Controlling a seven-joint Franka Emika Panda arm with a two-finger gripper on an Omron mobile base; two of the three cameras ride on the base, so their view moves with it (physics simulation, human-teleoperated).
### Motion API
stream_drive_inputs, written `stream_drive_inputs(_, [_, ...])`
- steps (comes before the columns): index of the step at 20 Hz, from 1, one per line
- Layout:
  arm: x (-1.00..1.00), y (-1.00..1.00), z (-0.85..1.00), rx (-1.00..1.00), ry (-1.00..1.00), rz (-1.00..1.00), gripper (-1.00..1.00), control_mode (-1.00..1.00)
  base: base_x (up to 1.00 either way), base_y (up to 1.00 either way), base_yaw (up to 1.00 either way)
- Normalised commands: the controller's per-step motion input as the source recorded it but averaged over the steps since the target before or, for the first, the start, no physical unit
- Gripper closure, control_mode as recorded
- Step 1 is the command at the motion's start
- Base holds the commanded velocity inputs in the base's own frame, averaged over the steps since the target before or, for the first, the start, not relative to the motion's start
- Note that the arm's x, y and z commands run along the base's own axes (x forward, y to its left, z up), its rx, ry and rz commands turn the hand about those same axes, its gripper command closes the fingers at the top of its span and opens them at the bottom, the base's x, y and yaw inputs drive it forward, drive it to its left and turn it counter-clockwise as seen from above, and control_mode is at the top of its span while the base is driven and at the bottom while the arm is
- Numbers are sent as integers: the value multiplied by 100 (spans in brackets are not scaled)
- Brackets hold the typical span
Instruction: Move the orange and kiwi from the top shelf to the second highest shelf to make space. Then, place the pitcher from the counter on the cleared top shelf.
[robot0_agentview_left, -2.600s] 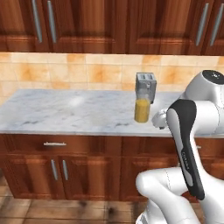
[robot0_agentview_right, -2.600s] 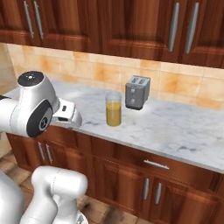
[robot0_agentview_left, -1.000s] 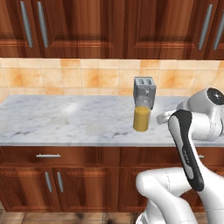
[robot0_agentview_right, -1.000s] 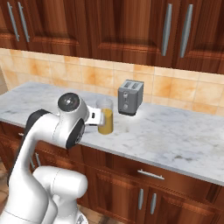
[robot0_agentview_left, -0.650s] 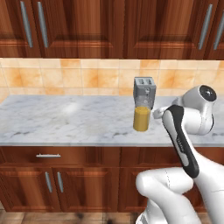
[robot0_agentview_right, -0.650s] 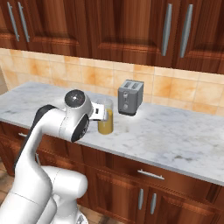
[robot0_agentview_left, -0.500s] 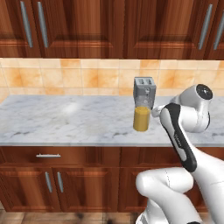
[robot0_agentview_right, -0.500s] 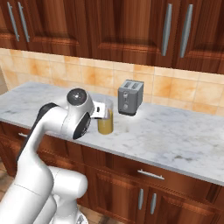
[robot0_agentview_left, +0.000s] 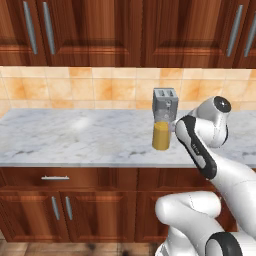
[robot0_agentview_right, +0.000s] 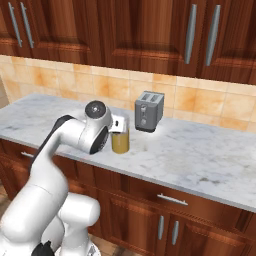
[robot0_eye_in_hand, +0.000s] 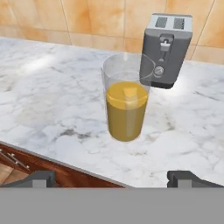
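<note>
Swinging in from the side, the arm has brought its hand closer to the pitcher over the last few moments, and the base has driven up square to the cabinets, so the whole picture has shifted with it. Biggest thing first: the counter (robot0_agentview_left: 75, 140), that long marbled worktop, carries everything here, with the wooden cabinet fronts below. Next the toaster (robot0_eye_in_hand: 166, 48), grey, two slots, standing near the tiled wall just behind the target. And there it is, the pitcher (robot0_eye_in_hand: 126, 103), upright on the counter a little back from the front edge, clear walls, yellow-orange liquid filling the lower part, and the rim open at the top. The end effector (robot0_eye_in_hand: 113, 178) sits level with it and a short way off, fingers spread as wide as they go and nothing between them, the pitcher lined up in the gap ahead. Now, how will it handle? I'd judge it rigid and smooth-walled, so likely slippery, and bottom-heavy with all that liquid; tip it and it spills, since no lid shows. Best bet looks like a side grip across the cylinder around the liquid line, low enough to control the weight, kept dead upright, with the toaster close behind to mind
</note>
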Motion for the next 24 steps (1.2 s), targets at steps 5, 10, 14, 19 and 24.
stream_drive_inputs(5, [32,-4,-31,0,-3,4,-100,-100,0,0,0])
stream_drive_inputs(10, [35,-3,-31,0,-3,5,-100,-100,0,0,0])
stream_drive_inputs(14, [39,-6,-28,0,-2,5,-100,-100,0,0,0])
stream_drive_inputs(19, [41,-10,-25,0,-2,5,-100,-100,0,0,0])
stream_drive_inputs(24, [39,-8,-25,0,-3,5,-100,-100,0,0,0])
